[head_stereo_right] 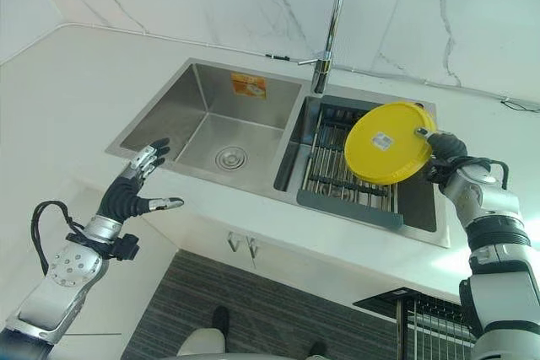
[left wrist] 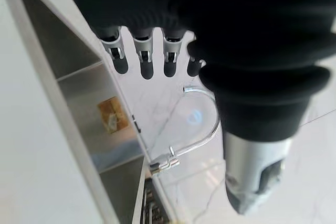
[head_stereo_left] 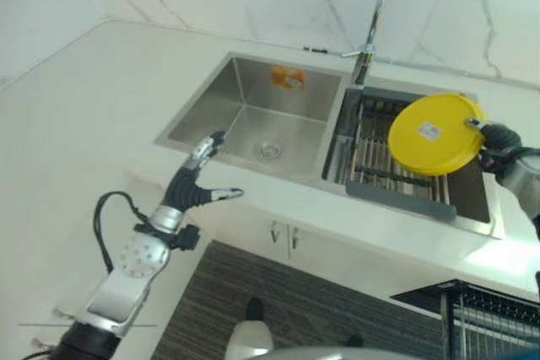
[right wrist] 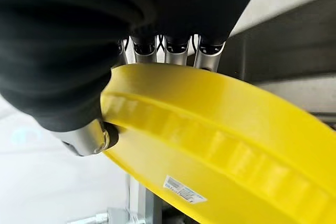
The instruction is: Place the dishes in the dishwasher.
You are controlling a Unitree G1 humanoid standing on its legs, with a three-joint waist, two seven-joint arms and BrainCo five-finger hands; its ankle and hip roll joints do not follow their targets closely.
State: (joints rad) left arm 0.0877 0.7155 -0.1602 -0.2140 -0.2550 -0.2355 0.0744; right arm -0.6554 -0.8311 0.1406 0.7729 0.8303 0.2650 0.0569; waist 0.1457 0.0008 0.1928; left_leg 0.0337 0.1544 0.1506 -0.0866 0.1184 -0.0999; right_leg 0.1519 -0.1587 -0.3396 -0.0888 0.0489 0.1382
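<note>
A round yellow plate point(head_stereo_left: 435, 133) hangs tilted above the right sink basin, its underside with a white sticker facing me. My right hand point(head_stereo_right: 445, 153) pinches its right rim, thumb on one face and fingers point(right wrist: 176, 51) behind the other; the plate point(right wrist: 220, 150) fills the right wrist view. My left hand point(head_stereo_left: 196, 179) floats open in front of the counter edge by the left basin point(head_stereo_left: 261, 120), fingers point(left wrist: 146, 59) straight and holding nothing.
A wire drying rack point(head_stereo_left: 380, 158) sits in the right basin under the plate. A tall chrome faucet point(head_stereo_left: 371, 14) rises behind the sink. A dark wire dishwasher rack point(head_stereo_left: 481, 314) shows at lower right, below the white counter point(head_stereo_left: 76, 107). Striped dark floor lies below.
</note>
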